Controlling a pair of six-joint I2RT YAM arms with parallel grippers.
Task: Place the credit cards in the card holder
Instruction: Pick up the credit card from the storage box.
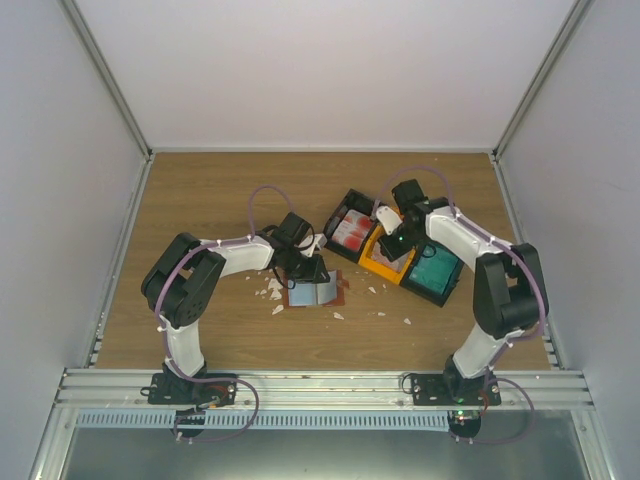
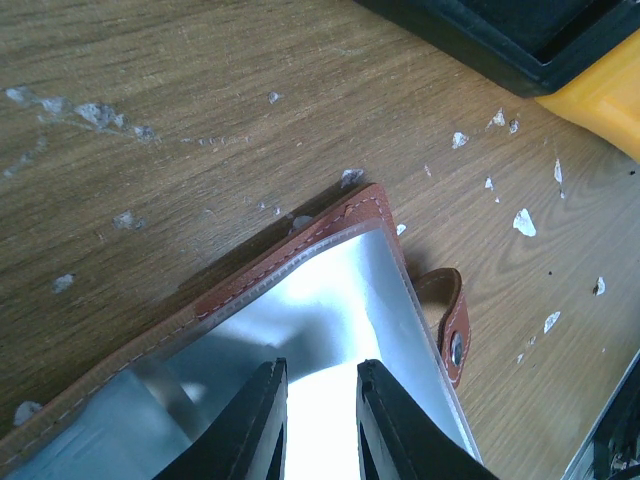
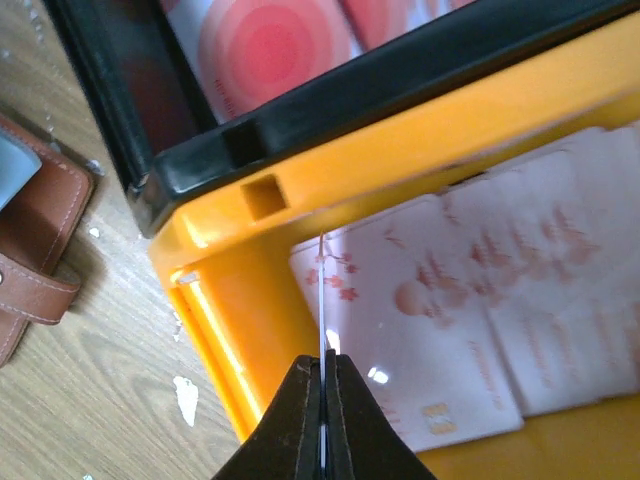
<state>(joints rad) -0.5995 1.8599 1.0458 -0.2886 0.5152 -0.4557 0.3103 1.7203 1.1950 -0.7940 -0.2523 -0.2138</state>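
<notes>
The card holder (image 1: 318, 293) lies open on the table, brown leather rim (image 2: 290, 265) round pale shiny pockets, snap tab (image 2: 451, 322) to the right. My left gripper (image 2: 320, 375) rests over its inner pocket, fingers a little apart with nothing between them. My right gripper (image 3: 325, 360) is shut on a pale pinkish-white credit card (image 3: 323, 290), held edge-on just above the orange bin (image 3: 400, 160). More pale credit cards (image 3: 480, 300) lie flat in that bin. Red-and-white cards (image 3: 270, 40) lie in the black bin (image 1: 350, 228) beside it, and teal cards (image 1: 435, 270) in the far right bin.
The three bins stand in a diagonal row right of the card holder (image 3: 40, 230). Small white scraps (image 1: 272, 290) litter the wood around it, several more (image 2: 523, 222) toward the bins. White walls close in the table on three sides.
</notes>
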